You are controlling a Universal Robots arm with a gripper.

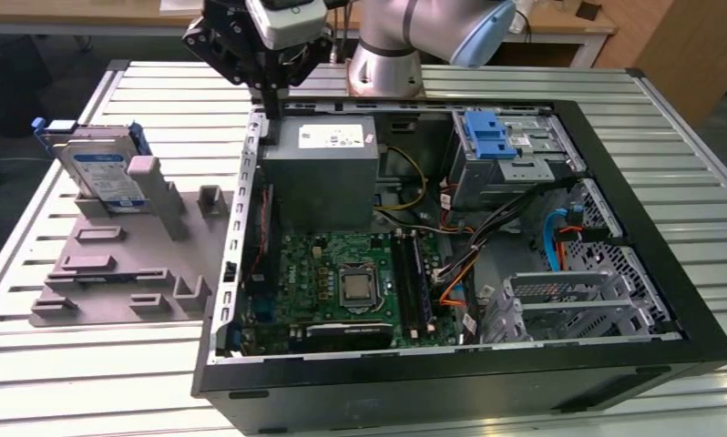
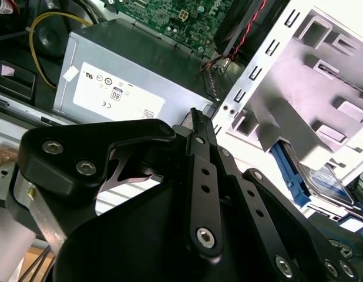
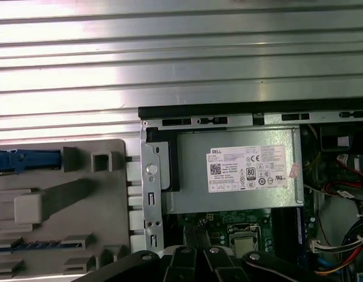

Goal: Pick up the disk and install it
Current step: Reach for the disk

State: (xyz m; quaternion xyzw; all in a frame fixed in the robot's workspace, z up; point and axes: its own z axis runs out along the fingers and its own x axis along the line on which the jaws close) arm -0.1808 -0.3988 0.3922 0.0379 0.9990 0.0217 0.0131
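Disk point(image 1: 102, 173): stands on edge in a slot of the grey holder point(image 1: 108, 273), label face showing, blue frame round its edges. It is well apart from the claw, towards the exterior view's left of it and outside the computer case. Nothing touches it.
Disk seen from the wrist: the blue frame shows at the holder's end in the first wrist view point(image 3: 23, 160).
Claw point(image 1: 270, 109): black, pointing down, its fingers point(image 2: 200, 126) pressed together with nothing between them.
Claw's place: above the rim of the case wall that faces the holder, just beside a corner of the power supply.
Holder: flat grey block with ridges and slots, lying on the table beside the case, on the disk's side of the claw.
Power supply point(image 1: 321, 164): grey metal box with a white sticker, inside the case, nearest thing to the claw's tip.
Case point(image 1: 655, 355): black, lying with its open side up.
Motherboard point(image 1: 339, 273): green, past the power supply from the claw.
Blue bracket point(image 1: 486, 137): in the drive cage, across the case from the claw, towards the exterior view's right.
Table point(image 1: 47, 364): slatted metal, under case and holder.
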